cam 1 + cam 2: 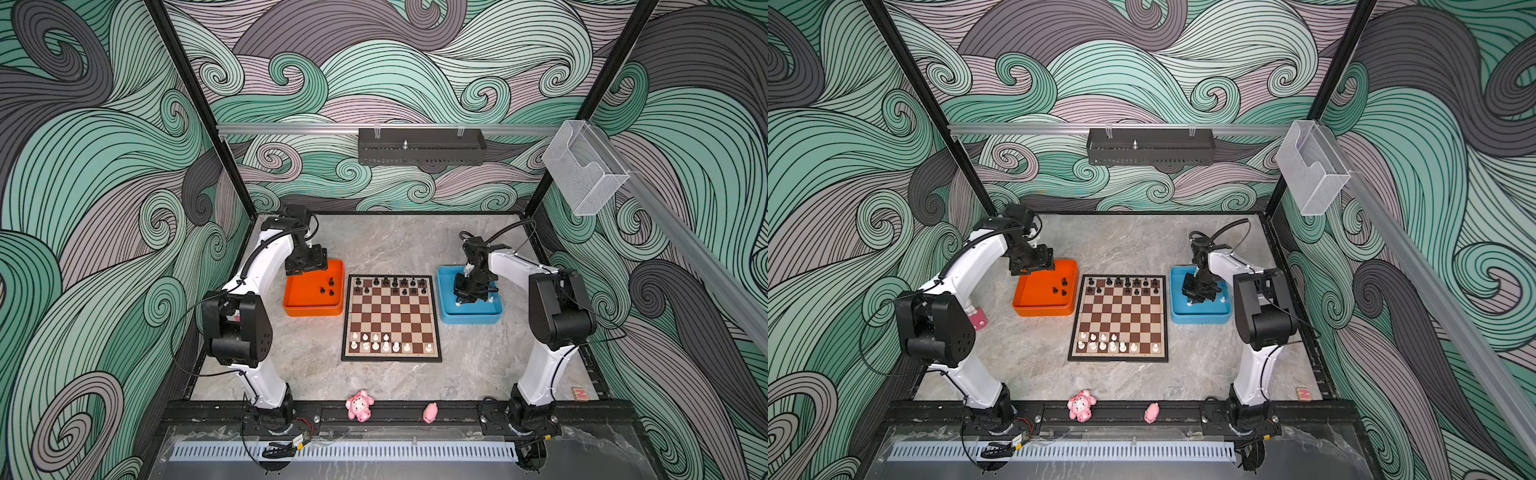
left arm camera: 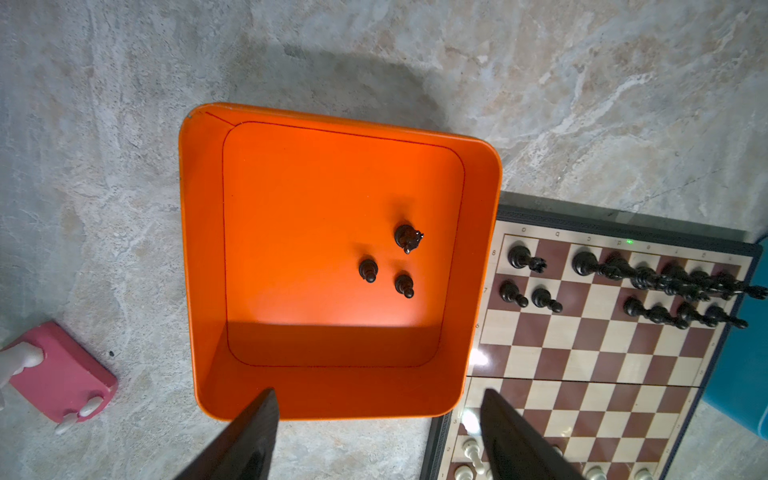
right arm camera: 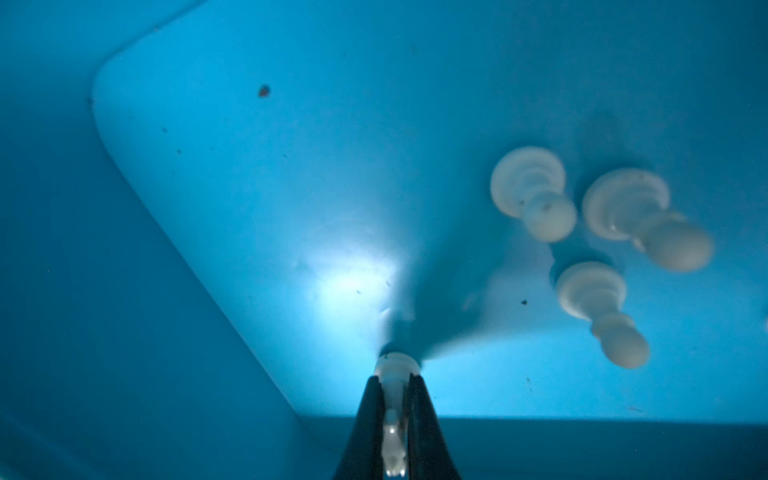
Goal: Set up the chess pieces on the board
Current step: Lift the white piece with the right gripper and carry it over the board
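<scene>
Two claws: my right claw (image 3: 393,380) pinches a white chess piece (image 3: 397,363) inside the blue tray (image 3: 50,249); my left claw (image 2: 378,392) hangs wide above the orange tray (image 2: 199,249).

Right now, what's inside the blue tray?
Four white pawns sit loose in the blue tray, and the right tool is shut on a fifth white piece. In both top views the arm covers much of it.
</scene>
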Available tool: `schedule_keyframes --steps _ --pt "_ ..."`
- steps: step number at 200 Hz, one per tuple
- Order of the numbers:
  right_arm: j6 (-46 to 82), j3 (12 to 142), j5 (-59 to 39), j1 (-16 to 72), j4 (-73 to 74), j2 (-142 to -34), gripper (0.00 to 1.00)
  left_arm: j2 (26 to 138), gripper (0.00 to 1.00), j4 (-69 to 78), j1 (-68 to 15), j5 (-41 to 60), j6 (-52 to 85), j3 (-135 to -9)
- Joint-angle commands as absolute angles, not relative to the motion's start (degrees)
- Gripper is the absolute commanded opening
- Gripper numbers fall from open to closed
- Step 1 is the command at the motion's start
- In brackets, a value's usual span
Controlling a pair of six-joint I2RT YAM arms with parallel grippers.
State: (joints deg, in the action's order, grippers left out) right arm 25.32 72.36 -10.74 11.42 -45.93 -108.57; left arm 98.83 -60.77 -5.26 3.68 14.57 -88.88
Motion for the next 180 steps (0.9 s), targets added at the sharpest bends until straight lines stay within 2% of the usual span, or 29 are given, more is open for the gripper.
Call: schedule_keyframes --steps 1,54,180 --pt "24.3 73.9 -9.3 12.0 -47.3 -108.0 0.05 98.7 0.79 -60.9 -4.8 4.2 14.2 -88.9" --pt "22.0 76.6 -6.5 12.6 -51.0 -106.3 0.0 98.2 0.79 -60.8 -4.8 4.8 14.1 -88.5" --pt "14.2 82.8 -5.9 14.0 -59.9 -103.2 0.0 96.8 0.79 -61.6 -4.8 6.3 15.3 -88.8"
